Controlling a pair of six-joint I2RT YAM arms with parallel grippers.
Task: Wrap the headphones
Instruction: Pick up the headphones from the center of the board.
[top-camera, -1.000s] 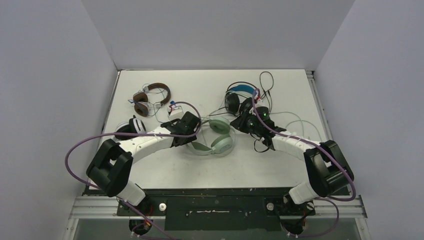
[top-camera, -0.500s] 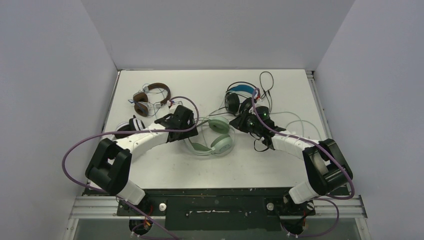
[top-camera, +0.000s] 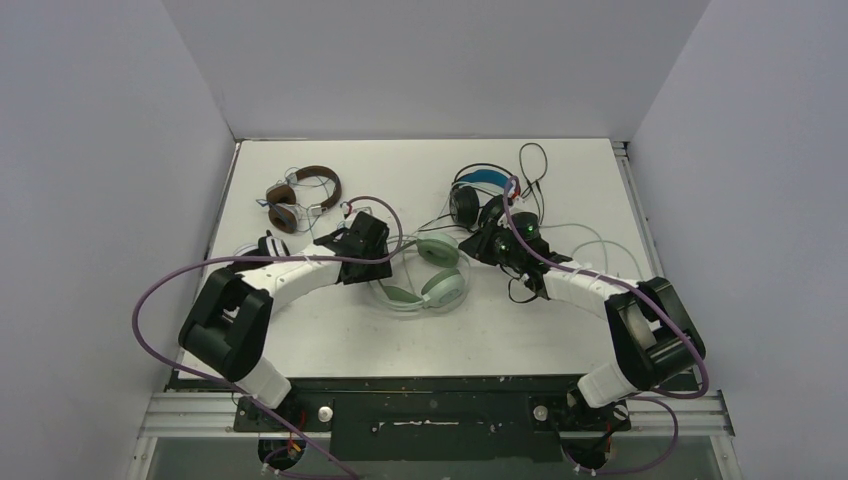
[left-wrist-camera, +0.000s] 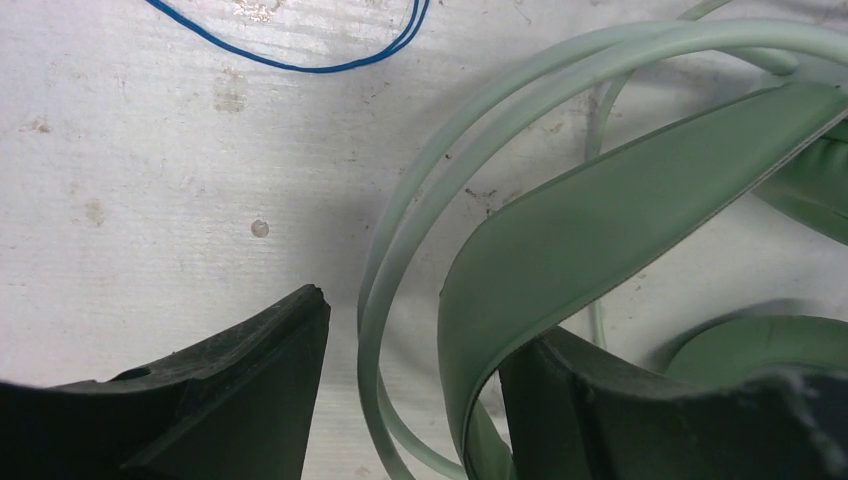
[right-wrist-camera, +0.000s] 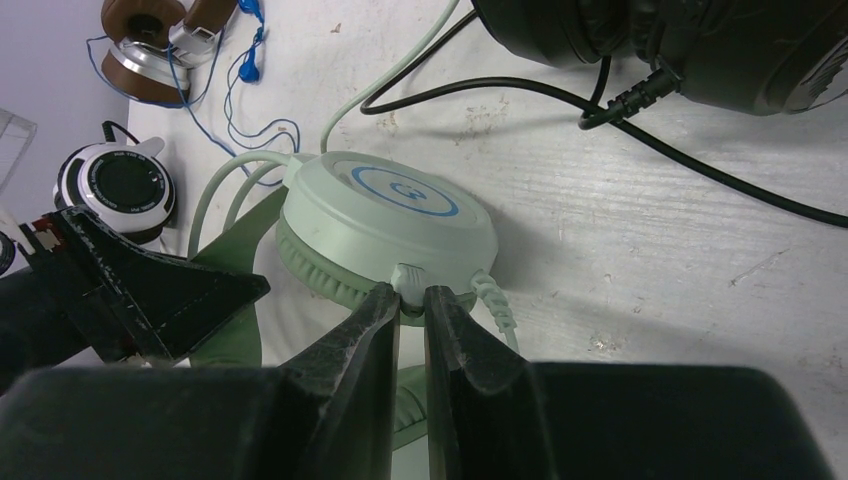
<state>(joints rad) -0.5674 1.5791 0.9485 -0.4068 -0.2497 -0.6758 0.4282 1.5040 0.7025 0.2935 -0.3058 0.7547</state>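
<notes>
The mint green headphones (top-camera: 428, 275) lie mid-table, their flat headband (left-wrist-camera: 610, 205) and pale frame tubes running between the fingers of my left gripper (left-wrist-camera: 415, 335). That gripper is open: its right finger touches the headband, while a gap separates its left finger from the frame tubes. My right gripper (right-wrist-camera: 410, 300) is shut on a small tab at the rim of the mint earcup (right-wrist-camera: 390, 225). Brown headphones (top-camera: 300, 192) lie at the back left. The black pair with a blue headband (top-camera: 480, 190) is at the back right. A white earcup (right-wrist-camera: 120, 185) shows behind the left arm.
A thin blue cord (left-wrist-camera: 300, 55) from the brown pair lies just beyond my left fingers. Black cable (right-wrist-camera: 720, 165) trails from the black earcups (right-wrist-camera: 700, 40) across the table to the right of the mint earcup. Grey walls close in the table on three sides.
My left gripper has stayed almost in place at the mint headband, and its jaws widened and then narrowed partway. The mint pair nudged slightly. The right gripper has kept its grip unmoved.
</notes>
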